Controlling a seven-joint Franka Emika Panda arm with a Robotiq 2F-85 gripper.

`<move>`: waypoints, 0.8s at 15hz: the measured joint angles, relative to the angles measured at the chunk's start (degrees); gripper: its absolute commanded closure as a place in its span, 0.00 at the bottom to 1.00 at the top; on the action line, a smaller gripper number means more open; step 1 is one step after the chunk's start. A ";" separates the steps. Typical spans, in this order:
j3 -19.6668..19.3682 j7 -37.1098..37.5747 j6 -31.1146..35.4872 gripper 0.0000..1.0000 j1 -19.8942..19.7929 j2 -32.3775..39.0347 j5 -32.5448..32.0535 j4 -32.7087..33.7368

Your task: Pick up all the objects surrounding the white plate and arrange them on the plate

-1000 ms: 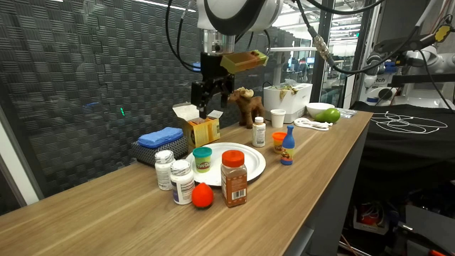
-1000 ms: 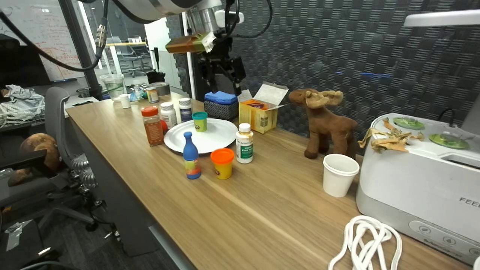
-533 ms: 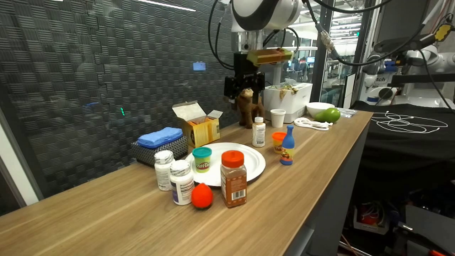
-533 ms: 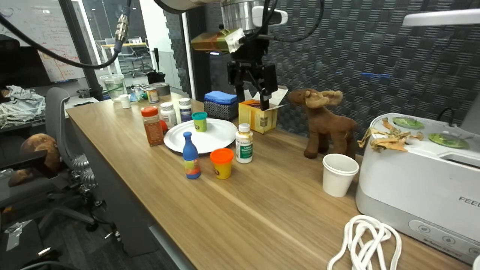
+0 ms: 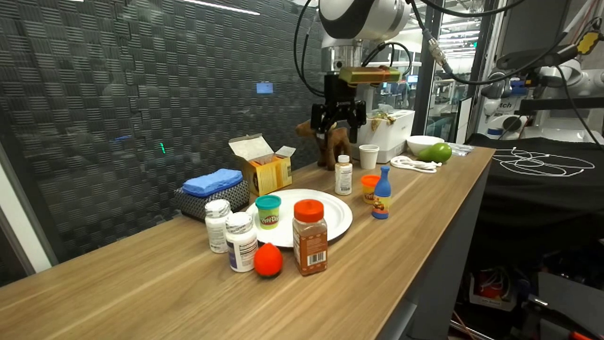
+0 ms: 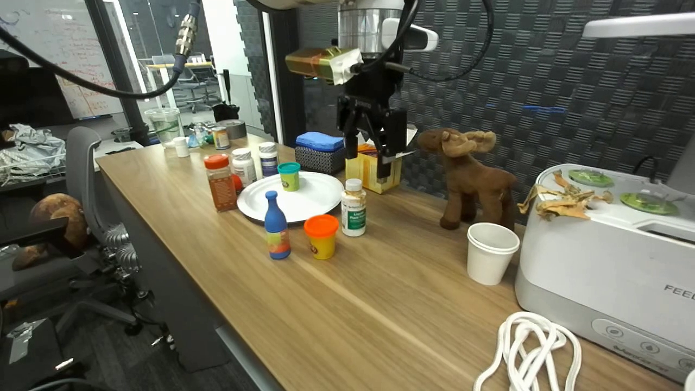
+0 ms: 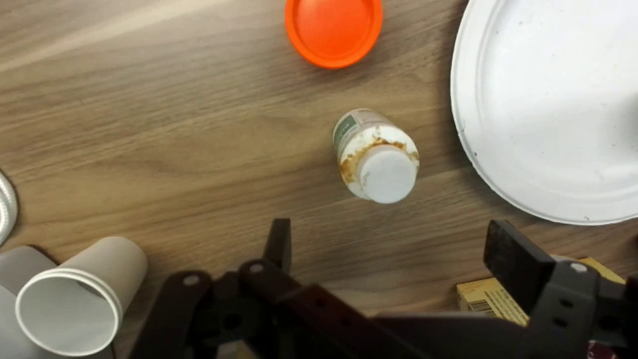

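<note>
White rear bottle [image 5: 217, 231] and white front bottle [image 5: 242, 246], at the left in an exterior view, stand on the table [image 5: 165, 293], off the plate [image 5: 287, 225]. Teal-lidded tub [image 5: 269, 215]: upright on the plate, the sole item placed. Red rounded item [image 5: 268, 261] and red-capped jar [image 5: 310, 241]: on the table. End effector [image 7: 390, 235]: raised above the table, jaws wide apart, holding nothing. Step in hand, as judged: approach to the green-labelled bottle [image 7: 376, 157], which stands beside the plate, outside the grasp. Next move calls for centring the gap over it, lowering, closing on the body, then lifting. Orange-lidded tub [image 5: 370, 188] and blue bottle [image 5: 381, 194], farther right, also await transfer.
</note>
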 measured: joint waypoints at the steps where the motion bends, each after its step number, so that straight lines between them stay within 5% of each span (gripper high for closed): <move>1: 0.02 0.00 -0.55 0.00 0.00 0.10 0.18 -0.03; 8: 0.13 0.00 -2.00 0.00 0.00 1.43 0.38 -0.45; 9: 0.17 0.00 -2.00 0.17 0.01 1.70 0.38 -0.45; 12: 0.18 0.00 -2.00 0.42 0.04 2.37 0.38 -0.45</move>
